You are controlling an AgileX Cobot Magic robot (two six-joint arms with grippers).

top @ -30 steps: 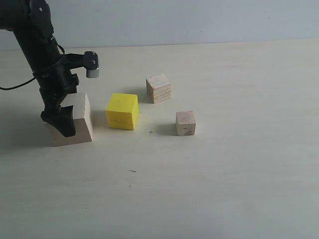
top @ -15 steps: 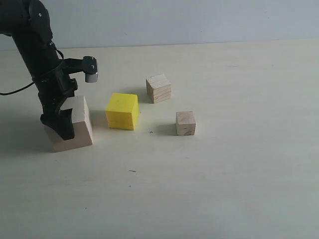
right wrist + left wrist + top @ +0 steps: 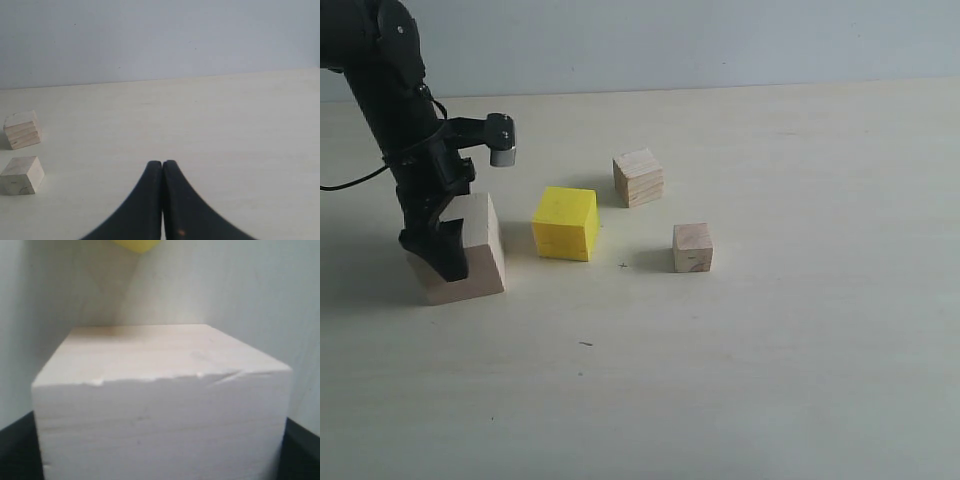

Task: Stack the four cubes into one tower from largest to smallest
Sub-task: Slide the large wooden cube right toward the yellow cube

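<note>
Left hand is clamping the large pale wood cube at the left of the desk, near the yellow cube; rigid, smooth-faced, probably light, it is favouring flat opposite faces. Right hand is sitting closed.

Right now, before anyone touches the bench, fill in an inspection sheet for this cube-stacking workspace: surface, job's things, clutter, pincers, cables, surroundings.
Surface: pale tabletop with a small dark speck.
Job's things: large pale wood cube, yellow cube, far small wood cube and near small wood cube stand apart from each other; none stacked.
Clutter: nothing seen.
Pincers: left pincer closed on the large pale wood cube's sides; right pincer shut, holding nothing.
Cables: black cable hangs off the left arm.
Surroundings: plain pale wall behind the table.
</note>
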